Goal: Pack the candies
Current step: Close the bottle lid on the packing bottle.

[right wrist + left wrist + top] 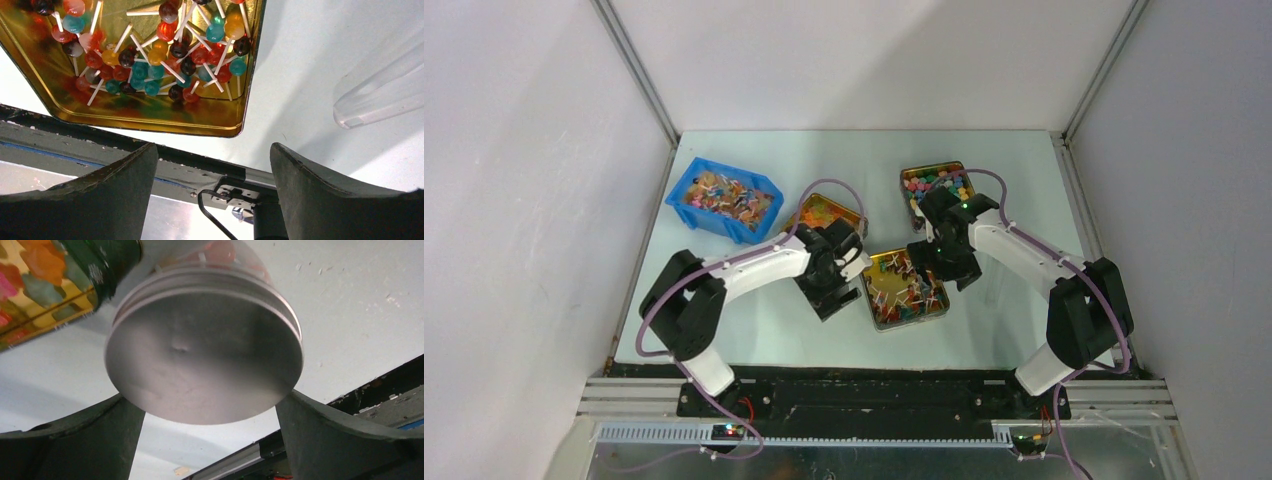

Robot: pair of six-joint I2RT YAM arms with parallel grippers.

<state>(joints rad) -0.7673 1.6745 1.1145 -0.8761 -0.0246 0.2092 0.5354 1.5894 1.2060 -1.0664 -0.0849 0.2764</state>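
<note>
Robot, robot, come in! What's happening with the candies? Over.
Left fingers astride round metal lid, grip unclear. Right fingers open, empty. Candies loose in gold tin, uncovered.

A pale table [764, 335] is enclosed by plain white panels [874, 60] at rear and both sides, joined by aluminium corner struts [636, 72], under even lighting.

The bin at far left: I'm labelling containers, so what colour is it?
The bin is blue; the top view shows it best.

Blue plastic bin [716, 226] far-L; gold square metal tin [911, 323] centre-front w/ small stick candies [900, 296] in it; 2nd gold tin [934, 166] behind, R.
</note>
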